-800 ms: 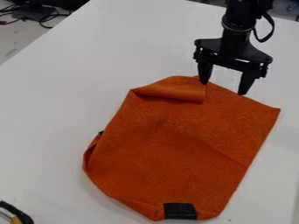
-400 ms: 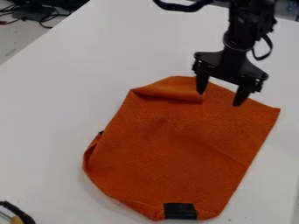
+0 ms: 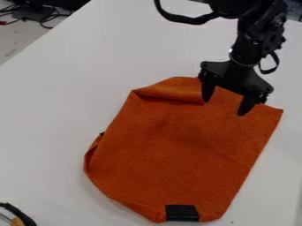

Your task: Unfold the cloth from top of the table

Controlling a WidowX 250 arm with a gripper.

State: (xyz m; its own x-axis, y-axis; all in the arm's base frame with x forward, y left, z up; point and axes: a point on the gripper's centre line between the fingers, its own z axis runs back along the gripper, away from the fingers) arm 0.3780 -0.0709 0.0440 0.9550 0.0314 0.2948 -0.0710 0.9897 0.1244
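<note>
Hanging over the far part of the orange cloth (image 3: 171,154), the fingers (image 3: 207,90) are spread wide, nothing gripped.

No readable text, numbers, labels, brands or signs on anything in view.

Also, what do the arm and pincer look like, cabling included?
The slim, jointed black robot arm ends in a matte black pincer: a wide, flared body with two tapered, blunt-tipped black fingers. A thin black cable loop sits beside the wrist, and a thicker black curved cable or tube higher up. I can't make out any markings.
</note>
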